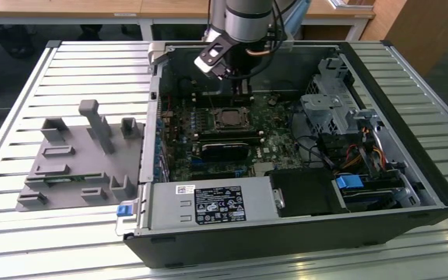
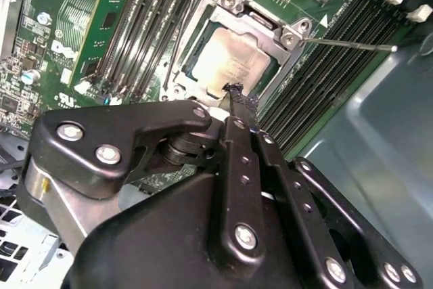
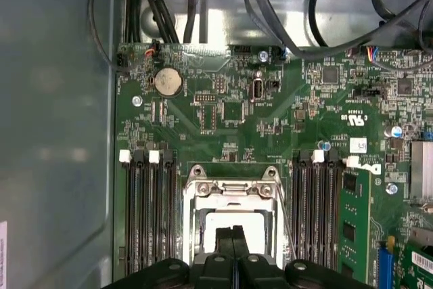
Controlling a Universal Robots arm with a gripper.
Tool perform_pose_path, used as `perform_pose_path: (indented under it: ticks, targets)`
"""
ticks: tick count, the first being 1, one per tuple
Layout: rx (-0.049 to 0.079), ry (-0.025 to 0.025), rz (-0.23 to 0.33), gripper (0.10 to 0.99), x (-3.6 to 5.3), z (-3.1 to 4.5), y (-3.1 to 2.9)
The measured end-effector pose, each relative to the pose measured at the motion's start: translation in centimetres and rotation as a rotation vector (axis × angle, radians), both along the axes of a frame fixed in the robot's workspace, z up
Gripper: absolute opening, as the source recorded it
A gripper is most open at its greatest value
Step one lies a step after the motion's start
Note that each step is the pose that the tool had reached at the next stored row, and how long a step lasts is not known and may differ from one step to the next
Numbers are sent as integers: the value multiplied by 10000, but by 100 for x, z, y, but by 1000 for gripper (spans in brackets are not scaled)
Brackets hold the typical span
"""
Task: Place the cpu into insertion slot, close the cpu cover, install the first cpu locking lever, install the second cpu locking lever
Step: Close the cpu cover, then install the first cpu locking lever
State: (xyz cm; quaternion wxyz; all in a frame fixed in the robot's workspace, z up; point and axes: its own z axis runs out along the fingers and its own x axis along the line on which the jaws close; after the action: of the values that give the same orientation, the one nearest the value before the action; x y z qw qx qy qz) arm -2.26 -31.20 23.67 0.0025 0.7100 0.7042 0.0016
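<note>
The cpu (image 2: 230, 59) lies flat in its socket on the green motherboard, its dull silver top showing through the window of the cpu cover (image 2: 203, 28), which lies down around it. In the first wrist view the cpu (image 3: 220, 225) and the cover (image 3: 193, 201) sit just past my fingertips. My gripper (image 2: 237, 93) is shut with nothing between its fingers, its tips hovering at the socket's edge. A thin metal locking lever (image 2: 352, 45) sticks out from one socket corner over the memory slots; a second lever (image 3: 285, 218) runs along the socket's other side. From outside, my gripper (image 1: 241, 93) hangs over the socket (image 1: 228, 118).
The open computer case (image 1: 410, 169) lies on a slatted metal table (image 1: 91, 58). Black memory slots (image 2: 145, 18) flank the socket on both sides. Cables (image 3: 270, 11) and a drive cage (image 1: 329, 105) crowd the case. A grey plastic fixture (image 1: 76, 163) stands at the exterior view's left.
</note>
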Motion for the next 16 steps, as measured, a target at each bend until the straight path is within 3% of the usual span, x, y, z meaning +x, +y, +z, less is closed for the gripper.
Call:
perform_pose_path:
  ticks: [16]
  targets:
    - [-8, 1, 0, 106, -60, 0, -1]
